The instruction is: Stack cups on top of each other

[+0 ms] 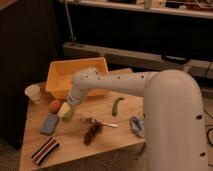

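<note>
My gripper point(67, 106) is at the end of the white arm, low over the left part of the wooden table point(75, 145), just in front of the yellow bin. A translucent pale green cup point(66, 113) sits right at the gripper's tip, to the right of the small orange ball point(54, 105) and the blue sponge point(50, 124). The arm covers part of the cup, and I cannot tell whether the gripper holds it. The dark grey-brown cup is not in view.
A yellow bin point(60, 75) stands at the back of the table and a white cup point(33, 93) at the left edge. A dark brown clump with a spoon point(93, 130), a green vegetable point(117, 105), a blue-white cloth point(137, 125) and a striped block point(45, 150) lie on the table.
</note>
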You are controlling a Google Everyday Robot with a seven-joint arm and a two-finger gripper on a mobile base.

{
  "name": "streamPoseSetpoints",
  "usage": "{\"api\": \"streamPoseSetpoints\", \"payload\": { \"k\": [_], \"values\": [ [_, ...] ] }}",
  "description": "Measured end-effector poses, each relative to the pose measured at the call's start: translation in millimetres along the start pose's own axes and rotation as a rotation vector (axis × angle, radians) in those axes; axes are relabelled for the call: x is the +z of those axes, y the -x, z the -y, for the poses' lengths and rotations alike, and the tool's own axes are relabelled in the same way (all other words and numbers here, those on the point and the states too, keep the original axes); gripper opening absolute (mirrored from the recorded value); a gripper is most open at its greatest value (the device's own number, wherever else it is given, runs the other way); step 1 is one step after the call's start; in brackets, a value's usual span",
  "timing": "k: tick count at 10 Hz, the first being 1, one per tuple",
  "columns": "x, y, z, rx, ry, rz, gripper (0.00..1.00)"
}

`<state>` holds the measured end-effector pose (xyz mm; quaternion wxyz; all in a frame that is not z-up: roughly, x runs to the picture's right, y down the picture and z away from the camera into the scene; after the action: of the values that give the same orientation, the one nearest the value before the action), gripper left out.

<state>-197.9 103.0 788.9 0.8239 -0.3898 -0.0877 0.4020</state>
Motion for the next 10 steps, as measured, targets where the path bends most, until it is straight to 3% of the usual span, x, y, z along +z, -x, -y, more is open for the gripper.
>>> {"api": "streamPoseSetpoints", "payload": {
  "k": [1,2,5,9,10],
  "values": [
    [0.9,-2.3,8.7,-0.015,-0.029,0.063,0.8],
    [1.8,-3.9,18.5,-0.089,-0.052,0.152,0.8],
    [9.3,-4.0,29.4,-0.292,-0.08,0.262,0.8],
    [10.9,-3.5,31.6,-0.324,-0.077,0.28,0.8],
    [13.5,-5.6,37.8,-0.36,-0.051,0.296,0.8]
  ]
}}
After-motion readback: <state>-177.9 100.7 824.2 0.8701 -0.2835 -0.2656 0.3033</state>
